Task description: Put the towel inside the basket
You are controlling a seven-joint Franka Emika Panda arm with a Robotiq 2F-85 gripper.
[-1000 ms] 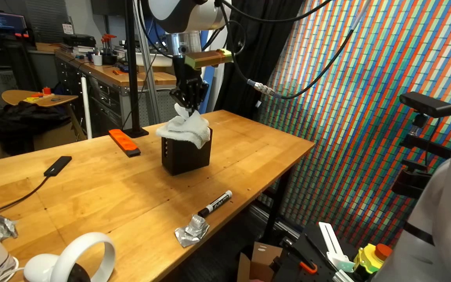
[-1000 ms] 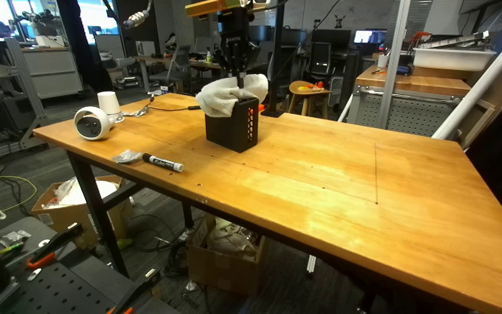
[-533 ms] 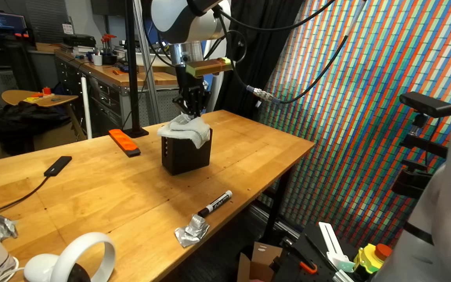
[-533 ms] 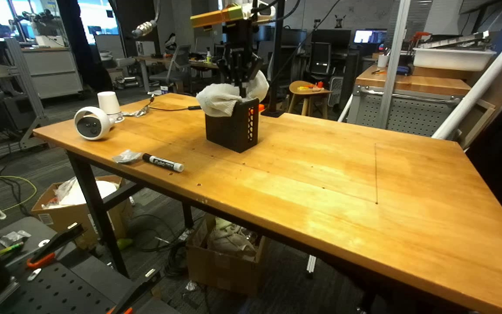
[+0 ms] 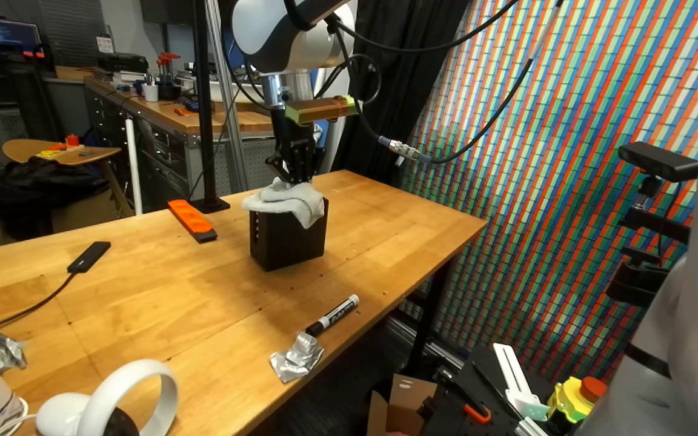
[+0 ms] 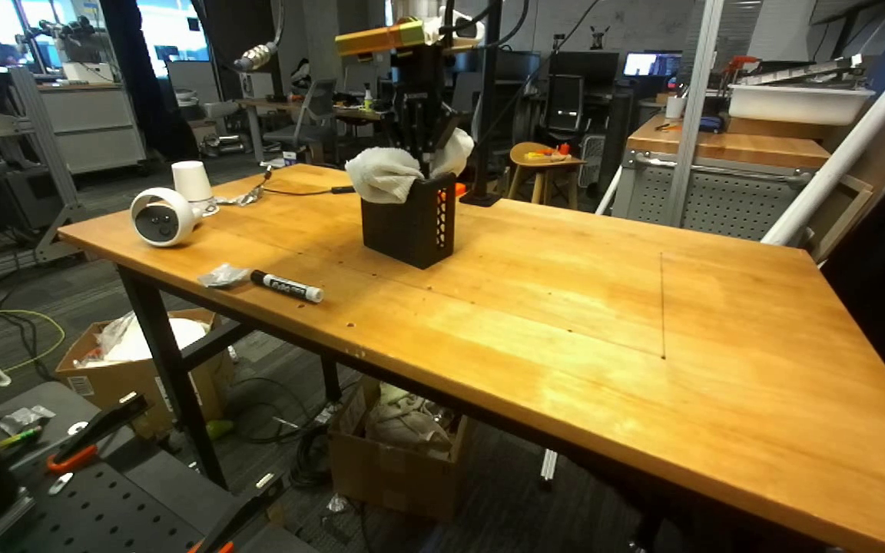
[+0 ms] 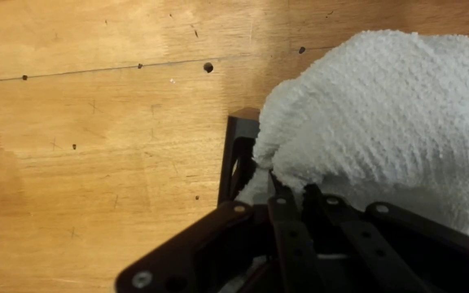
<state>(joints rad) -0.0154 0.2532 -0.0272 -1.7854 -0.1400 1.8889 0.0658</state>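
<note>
Towel (image 7: 381, 110) is bunched over top of basket (image 6: 404, 230) w/ an edge overhanging, a fold pinched in pincer (image 7: 293, 185); prob. light, soft, grippy nap, not fragile; best held mid-fold, since loose edges likely flop outside.

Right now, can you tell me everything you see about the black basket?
The black basket is a straight-sided box, matte and plastic-looking. A column of openings shows in a side wall in both exterior views. It stands upright on the wooden table. The white towel, bunched over its top, hangs over its rim and hides most of the inside. I can't tell whether the gripper, pointing down at its top, touches it.
</note>
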